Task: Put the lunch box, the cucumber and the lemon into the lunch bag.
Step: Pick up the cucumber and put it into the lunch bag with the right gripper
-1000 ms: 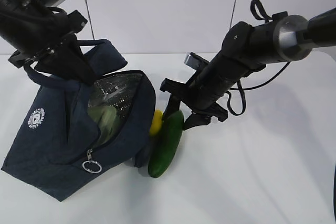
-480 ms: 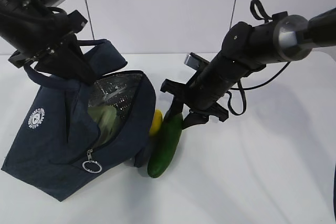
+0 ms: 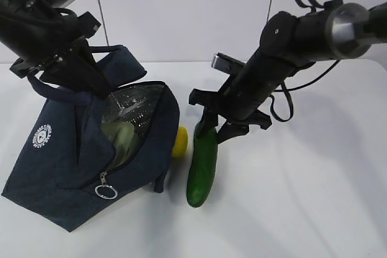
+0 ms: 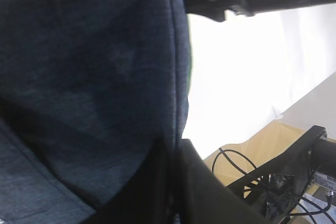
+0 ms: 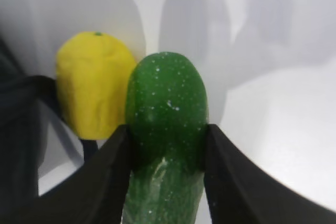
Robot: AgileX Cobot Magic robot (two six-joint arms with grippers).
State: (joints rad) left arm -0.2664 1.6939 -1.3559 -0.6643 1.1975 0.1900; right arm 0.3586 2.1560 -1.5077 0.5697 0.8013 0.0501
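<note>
Both arms matte black w/ silver joint collars, looped black cables, flat black hand fingers.

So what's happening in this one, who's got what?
The right gripper has its jaws closed on one end of the cucumber, which hangs tilted beside the lunch bag. The left gripper pinches the bag's fabric, holding the mouth open. The lunch box is already inside against the foil lining. The lemon sits on the table by the bag, not yet packed.

Only an unreadable round white logo on the lunch bag.
</note>
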